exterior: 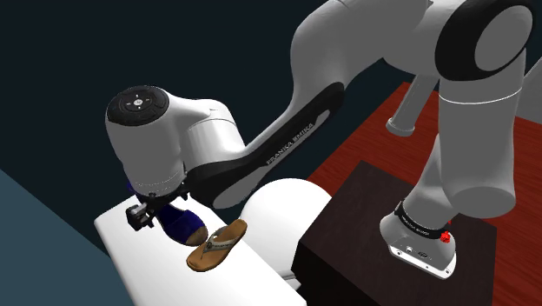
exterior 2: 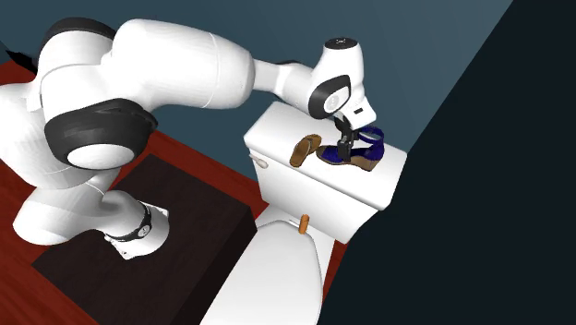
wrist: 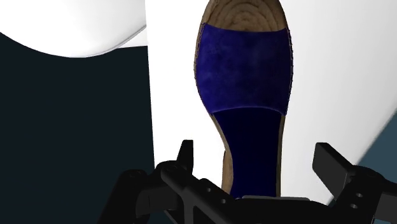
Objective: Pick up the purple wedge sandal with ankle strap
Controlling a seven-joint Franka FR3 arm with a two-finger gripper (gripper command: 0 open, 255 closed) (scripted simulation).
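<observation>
Wedge sandal (wrist: pixel 245 70), blue-purple, within wide tool (wrist: pixel 254 156), shoulder view adds tan flip-flop (exterior: pixel 217 246) beside

Soft, even light falls from above, so my white arm (exterior 2: pixel 185 65) is bright along its upper curves and shades to grey beneath. The white surface (exterior 2: pixel 277 131) is pale and flat-lit, a shade greyer on one side of the sandal (wrist: pixel 245 70) in the wrist view. The sandal's strap shows vivid blue-purple, and its heel end near my hand is almost black. My black fingers (wrist: pixel 186 156) catch faint grey highlights. The wall (exterior 2: pixel 443 55) is dim.
</observation>
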